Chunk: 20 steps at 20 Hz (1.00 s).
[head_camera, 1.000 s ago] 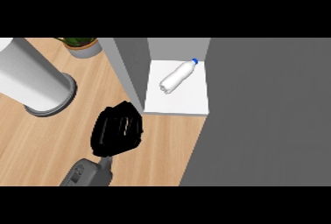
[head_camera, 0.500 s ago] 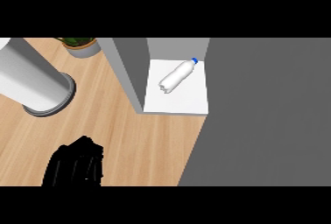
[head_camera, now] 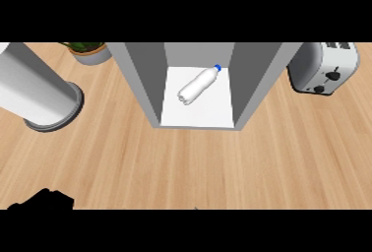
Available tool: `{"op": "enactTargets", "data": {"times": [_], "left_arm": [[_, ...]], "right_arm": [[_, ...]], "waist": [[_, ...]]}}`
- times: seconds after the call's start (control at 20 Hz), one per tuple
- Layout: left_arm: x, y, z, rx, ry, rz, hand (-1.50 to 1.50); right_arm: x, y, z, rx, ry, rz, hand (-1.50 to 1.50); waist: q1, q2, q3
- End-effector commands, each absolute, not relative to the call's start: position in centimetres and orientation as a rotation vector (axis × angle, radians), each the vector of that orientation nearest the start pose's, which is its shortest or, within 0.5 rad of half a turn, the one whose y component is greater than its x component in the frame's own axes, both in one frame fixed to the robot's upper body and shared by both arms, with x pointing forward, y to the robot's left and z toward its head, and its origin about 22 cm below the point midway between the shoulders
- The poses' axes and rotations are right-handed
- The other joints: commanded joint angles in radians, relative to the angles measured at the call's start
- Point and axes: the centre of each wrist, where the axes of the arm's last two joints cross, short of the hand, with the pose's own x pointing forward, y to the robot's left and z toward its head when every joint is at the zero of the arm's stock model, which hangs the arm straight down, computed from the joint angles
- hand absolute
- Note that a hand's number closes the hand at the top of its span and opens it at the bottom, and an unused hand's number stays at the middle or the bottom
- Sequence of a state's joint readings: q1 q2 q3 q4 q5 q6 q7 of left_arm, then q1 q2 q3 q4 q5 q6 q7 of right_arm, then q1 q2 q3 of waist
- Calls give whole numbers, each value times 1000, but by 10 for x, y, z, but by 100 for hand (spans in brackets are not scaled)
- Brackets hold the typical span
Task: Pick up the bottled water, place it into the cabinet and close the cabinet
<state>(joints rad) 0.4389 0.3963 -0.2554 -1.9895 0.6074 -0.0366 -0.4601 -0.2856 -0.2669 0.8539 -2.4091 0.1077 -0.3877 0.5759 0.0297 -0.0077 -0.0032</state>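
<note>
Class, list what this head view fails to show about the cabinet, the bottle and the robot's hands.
- Cabinet door: not visible in the head view, though the cabinet is open.
- Left hand: cut off by the lower edge; fingers unreadable.
- Right hand: out of view.
- Bottle: label too small to read.
- Toaster: top cut off by the upper edge.

Pale wood, grey cabinet, white bottle with a blue cap

The counter [head_camera: 218,162] is light tan wood with fine darker grain lines; the cabinet [head_camera: 141,83] has mid-grey walls and a white floor; the bottled water [head_camera: 198,86] lying in it is white with a blue cap; the toaster [head_camera: 323,69] is white-grey with black knobs; the tall cylinder [head_camera: 33,93] is white on a grey base; the potted plant [head_camera: 88,50] shows green leaves above a grey pot; the left hand [head_camera: 44,201] is black.
</note>
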Motion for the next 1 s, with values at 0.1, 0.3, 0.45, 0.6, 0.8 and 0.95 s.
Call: {"op": "enactTargets", "data": {"times": [0.1,0.3,0.45,0.6,0.8,0.95], "left_arm": [[101,301,48,-399,-1907,188,150],[97,290,55,-397,-1901,205,150],[98,311,63,-393,-1901,221,150],[87,325,42,-373,-1897,217,150],[68,334,53,-395,-1889,201,150],[67,326,44,-373,-1897,204,150]], "right_arm": [[145,-70,222,534,-1879,487,150],[185,-56,229,489,-1885,428,150],[209,-58,239,485,-1871,438,150],[236,-46,235,450,-1867,438,150],[271,-49,232,410,-1852,411,150],[296,-41,226,396,-1828,432,150]], "waist": [[7,5,0],[-1,8,2],[-8,9,3],[-4,10,2],[5,9,3],[4,10,3]]}}
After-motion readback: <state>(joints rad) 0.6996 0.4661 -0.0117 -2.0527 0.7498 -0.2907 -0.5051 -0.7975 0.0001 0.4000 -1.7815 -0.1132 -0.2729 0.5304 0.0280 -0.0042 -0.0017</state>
